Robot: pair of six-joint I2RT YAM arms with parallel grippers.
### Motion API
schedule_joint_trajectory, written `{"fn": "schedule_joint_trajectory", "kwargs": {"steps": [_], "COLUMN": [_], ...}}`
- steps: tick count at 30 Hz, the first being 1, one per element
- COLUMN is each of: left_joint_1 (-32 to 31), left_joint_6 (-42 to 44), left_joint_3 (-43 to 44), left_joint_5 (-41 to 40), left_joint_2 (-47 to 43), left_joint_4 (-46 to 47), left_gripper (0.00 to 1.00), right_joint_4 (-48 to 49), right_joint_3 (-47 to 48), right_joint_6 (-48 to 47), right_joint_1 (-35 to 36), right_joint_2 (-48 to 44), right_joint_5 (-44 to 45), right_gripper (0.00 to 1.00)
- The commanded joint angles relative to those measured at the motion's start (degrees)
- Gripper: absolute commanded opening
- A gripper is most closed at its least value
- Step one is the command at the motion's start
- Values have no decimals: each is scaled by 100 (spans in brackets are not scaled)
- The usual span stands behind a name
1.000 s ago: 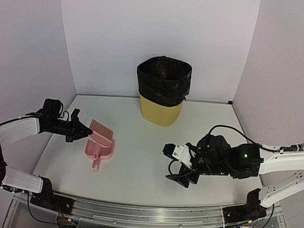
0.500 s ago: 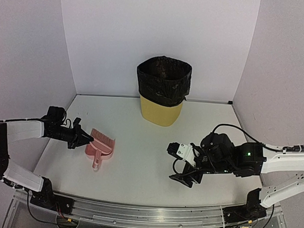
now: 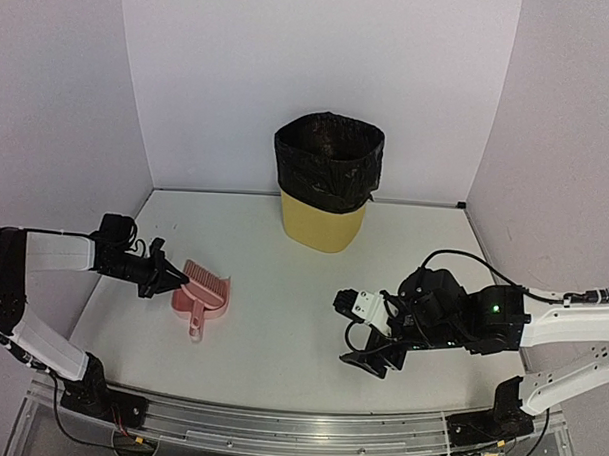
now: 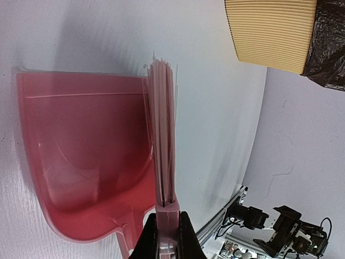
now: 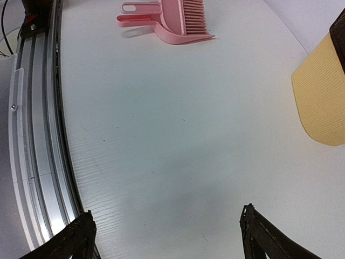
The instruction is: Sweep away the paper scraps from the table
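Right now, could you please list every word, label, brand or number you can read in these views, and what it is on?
None: no view shows readable text.
The pink dustpan, the brush, the yellow bin, its black liner and the table are all unmarked.
The white block on the right arm is too small to show any lettering.

The left arm and right arm share one look: white shells on the long links, black housings at the joints, black bases. A thin black cable arcs over the right arm's bulky wrist, where a small green light glows and a white camera block sits. The left hand and right hand are black with tapering fingers.
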Motion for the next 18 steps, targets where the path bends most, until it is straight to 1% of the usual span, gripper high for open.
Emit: {"fn": "schedule_joint_trajectory", "kwargs": {"steps": [1,7,11,15,18], "left_joint_1": [30,40,33,28,34], "left_joint_6": [274,194,65,-228,-522], "left_joint_3": [314,298,246,129,-81], "left_joint_5": [47,-9,-248,-610,-778], "left_joint_2": [194,287,250,11,-245], "left_joint_4": [49,42,0,-21,167], "left_gripper": [0,0,0,0,0], "right_joint_4": [12,12,12,12,12], "right_joint_3": [131,164,185,187,189], "right_joint_6": [57,65,66,67,74], "right_joint_1": [-18,-20,-18,-17,-20], "right_joint_2": [40,70,101,113,116], "right_joint_5": [-68,-31,7,56,67], "right_gripper": [89,89,89,89,89]}}
